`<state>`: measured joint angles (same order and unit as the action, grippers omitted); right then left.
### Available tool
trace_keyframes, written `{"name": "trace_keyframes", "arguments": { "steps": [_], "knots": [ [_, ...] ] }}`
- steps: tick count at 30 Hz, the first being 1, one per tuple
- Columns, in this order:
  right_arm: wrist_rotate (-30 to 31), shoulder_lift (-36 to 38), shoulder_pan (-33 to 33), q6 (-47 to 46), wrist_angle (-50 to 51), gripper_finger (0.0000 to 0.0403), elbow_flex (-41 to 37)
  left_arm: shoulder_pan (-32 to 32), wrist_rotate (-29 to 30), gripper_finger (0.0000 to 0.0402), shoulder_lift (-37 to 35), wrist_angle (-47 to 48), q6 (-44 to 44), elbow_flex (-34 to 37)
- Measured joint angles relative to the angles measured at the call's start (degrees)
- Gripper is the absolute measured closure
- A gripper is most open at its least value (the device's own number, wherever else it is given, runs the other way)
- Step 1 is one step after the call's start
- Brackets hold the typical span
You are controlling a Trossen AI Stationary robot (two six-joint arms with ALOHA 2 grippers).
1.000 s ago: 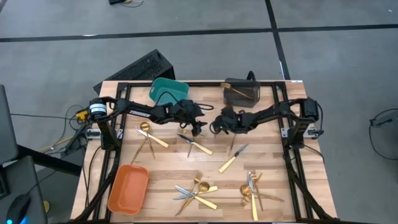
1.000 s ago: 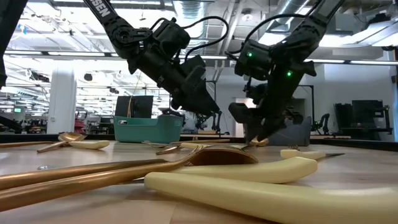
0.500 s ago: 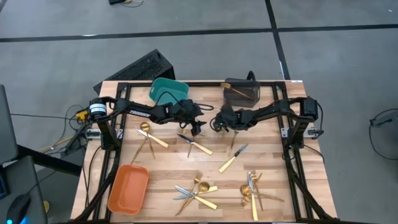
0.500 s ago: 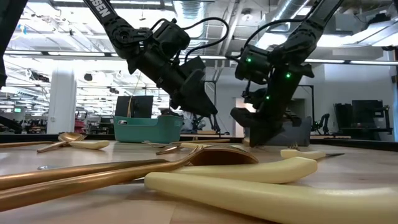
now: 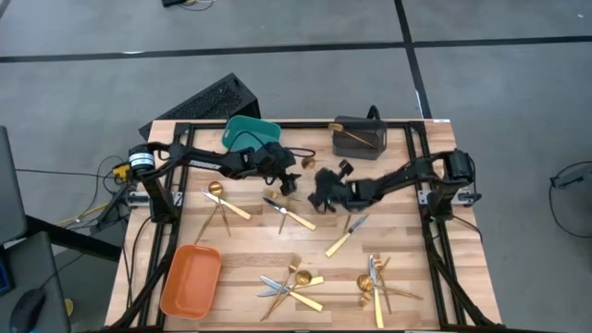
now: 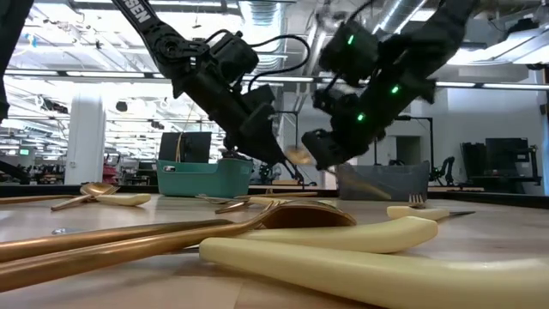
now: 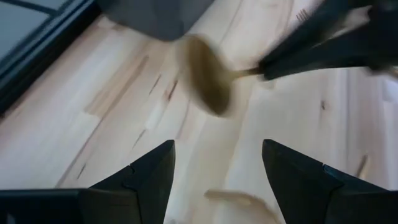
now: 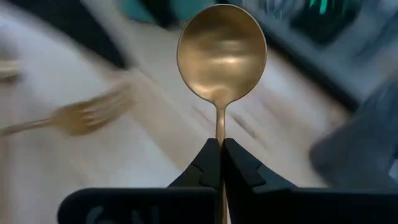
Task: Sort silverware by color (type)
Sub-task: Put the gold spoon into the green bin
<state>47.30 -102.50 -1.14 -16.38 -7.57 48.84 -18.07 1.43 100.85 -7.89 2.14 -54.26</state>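
Observation:
My right gripper [image 5: 317, 182] hangs over the table's middle, shut on a gold spoon [image 8: 222, 53]. The spoon's bowl [image 5: 308, 163] points toward the teal bin [image 5: 248, 134]. My left gripper [image 7: 217, 149] stands open just left of it, above the table, with the spoon's bowl [image 7: 205, 84] in front of its fingers and nothing between them. More gold and silver silverware lies flat on the wood: a fork and a knife [image 5: 289, 214], a lone knife [image 5: 347, 236], and heaps near the front [image 5: 294, 285] [image 5: 377, 282]. My right gripper pinches the spoon's thin handle [image 8: 219, 134] between its two fingers, just behind the bowl. The fingers lie along the handle, which runs back between them. The spoon is lifted clear of the table, tilted, with its bowl [image 6: 298, 155] higher than the handle's free end [image 6: 364, 187].
An orange bin [image 5: 191, 280] stands at the near left. A dark grey bin [image 5: 359, 137] at the far right holds a gold piece. A spoon and other pieces [image 5: 220, 202] lie at the left. Black frame rails [image 5: 435, 236] run along both sides.
My right gripper has shut on the gold spoon and risen with it, moving toward the table's left, closer to my left gripper. The spoon lay on the wood and now hangs clear of it, bowl forward.

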Motion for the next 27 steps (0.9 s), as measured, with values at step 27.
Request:
{"name": "trace_keyframes", "arguments": {
  "steps": [27],
  "knots": [
    [15.86, 0.02, -7.76, 16.89, -1.93, 0.0379, 0.04, 0.12, -7.63, 0.0328, -1.45, -14.08, -3.41, 0.0]
  ]
}}
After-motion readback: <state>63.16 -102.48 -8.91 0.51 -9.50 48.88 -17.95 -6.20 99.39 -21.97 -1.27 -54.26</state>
